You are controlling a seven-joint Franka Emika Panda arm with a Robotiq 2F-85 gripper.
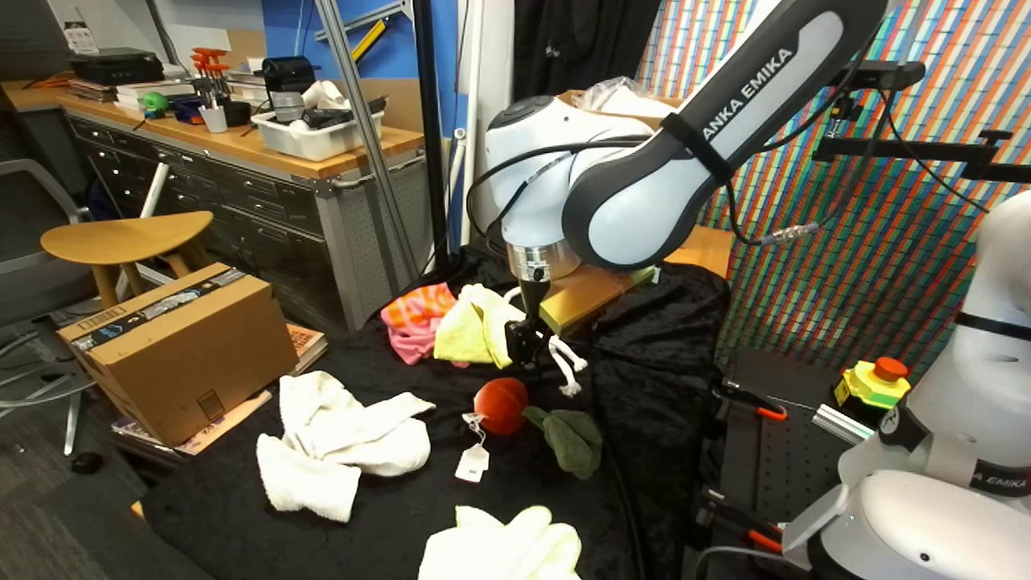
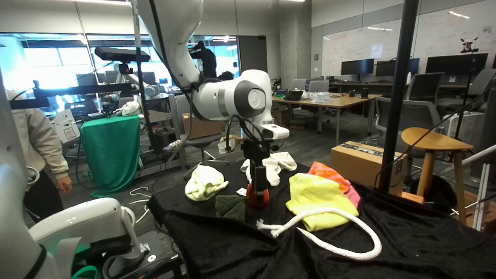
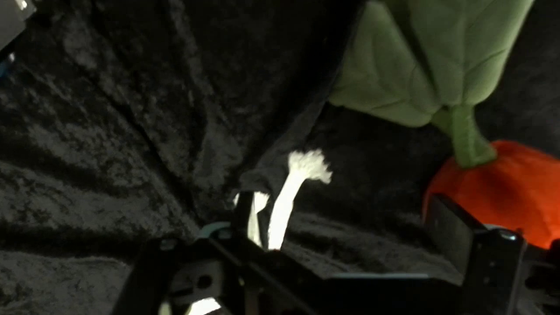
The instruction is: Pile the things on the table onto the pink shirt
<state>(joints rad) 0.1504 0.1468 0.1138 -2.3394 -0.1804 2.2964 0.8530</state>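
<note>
- Hanging over the black table (image 1: 652, 419) with the gripper (image 3: 345, 216) spread wide, nothing visibly pinched; hard to call contact with the white rope (image 3: 284, 210) from here, frayed ends just below;
- Look off to one side of the gripper for the pink shirt (image 1: 415, 332), partly hidden by the yellow-green cloth (image 1: 471, 326);
- Likely wanting the red ball (image 1: 503, 405) next, close beside the gripper; rise clear of the rope first, straddle, squeeze gently, white tag (image 1: 472, 464) out of the pinch;
- Lift high, green leaves (image 3: 402, 78) probably trailing, stem touching the ball; let go squarely above the shirt;
- Spot the lettering: "ANKA EMIKA" on the robot arm (image 1: 660, 209) above the gripper; white tag and cardboard box (image 1: 181, 354) too small to read.
</note>
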